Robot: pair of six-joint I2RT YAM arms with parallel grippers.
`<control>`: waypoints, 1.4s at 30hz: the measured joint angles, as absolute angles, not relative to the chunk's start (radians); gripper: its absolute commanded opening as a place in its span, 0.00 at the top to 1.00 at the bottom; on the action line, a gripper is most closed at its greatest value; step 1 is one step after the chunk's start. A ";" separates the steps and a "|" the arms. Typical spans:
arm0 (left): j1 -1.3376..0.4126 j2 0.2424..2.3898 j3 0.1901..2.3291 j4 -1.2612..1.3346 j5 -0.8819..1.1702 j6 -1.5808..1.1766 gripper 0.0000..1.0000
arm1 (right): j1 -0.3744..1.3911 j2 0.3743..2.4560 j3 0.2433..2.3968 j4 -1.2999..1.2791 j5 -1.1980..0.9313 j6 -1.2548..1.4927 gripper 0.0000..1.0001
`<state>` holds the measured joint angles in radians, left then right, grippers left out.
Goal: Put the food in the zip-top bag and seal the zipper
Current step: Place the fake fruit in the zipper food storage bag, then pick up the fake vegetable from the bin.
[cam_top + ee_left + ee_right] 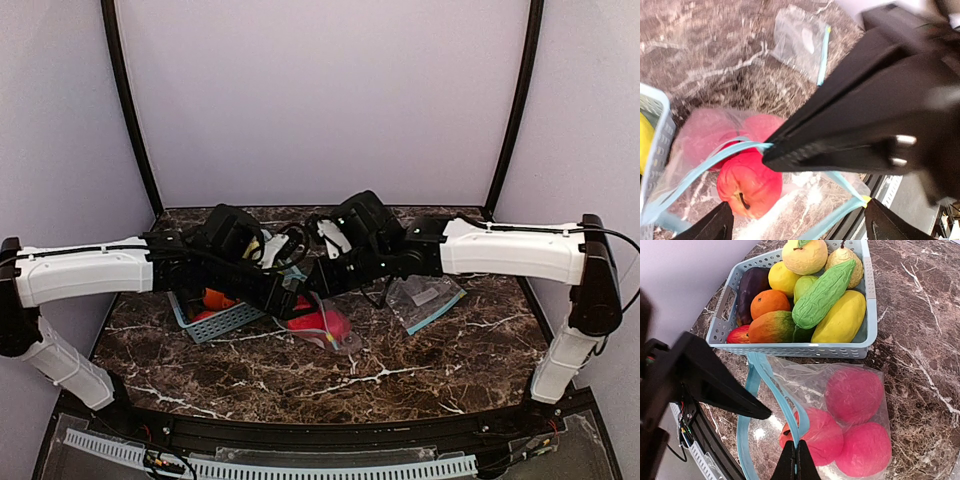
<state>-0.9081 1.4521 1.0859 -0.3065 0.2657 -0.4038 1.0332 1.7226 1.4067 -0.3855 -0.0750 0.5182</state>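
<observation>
The zip-top bag [805,380] lies on the table to the right of the basket, its mouth open. Three red round fruits are inside it, one near the mouth [825,437] and two deeper [855,392]. My right gripper [797,462] is shut on one side of the light-blue zipper [790,412] and holds that side up. My left gripper [800,220] is open above the bag's mouth, its jaws wide on either side, touching nothing. A red apple [747,182] shows through the bag. The long green gourd [822,292] lies in the basket. In the top view both grippers meet over the bag [330,328].
The light-blue mesh basket [800,349] to the left of the bag holds several fruits: yellow, orange, purple and green ones. A second, flat clear bag [425,300] lies to the right, also in the left wrist view [800,40]. The table's front edge is close to the bag's mouth.
</observation>
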 measured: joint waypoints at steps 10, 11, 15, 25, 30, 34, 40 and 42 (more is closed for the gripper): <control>-0.843 1.250 1.110 -0.342 0.212 -0.399 0.06 | 1.033 1.711 1.399 -0.382 -0.074 0.519 1.00; -0.818 1.243 1.110 -0.356 0.206 -0.400 0.06 | 1.033 1.711 1.399 -0.382 -0.074 0.519 1.00; -0.697 1.227 1.101 -0.400 0.187 -0.410 0.08 | 1.033 1.711 1.399 -0.382 -0.074 0.519 1.00; -0.587 1.286 1.012 -0.358 0.171 -0.474 0.26 | 1.028 1.711 1.399 -0.382 -0.075 0.522 1.00; -0.580 1.384 0.978 -0.299 0.162 -0.508 0.29 | 1.028 1.711 1.399 -0.381 -0.075 0.526 1.00; -0.577 1.444 0.974 -0.255 0.161 -0.530 0.29 | 1.028 1.711 1.399 -0.381 -0.075 0.530 1.00; -0.574 1.539 0.980 -0.211 0.163 -0.553 0.30 | 1.028 1.711 1.399 -0.381 -0.075 0.532 1.00; -0.574 1.560 0.986 -0.193 0.155 -0.558 0.30 | 1.028 1.711 1.399 -0.381 -0.075 0.533 1.00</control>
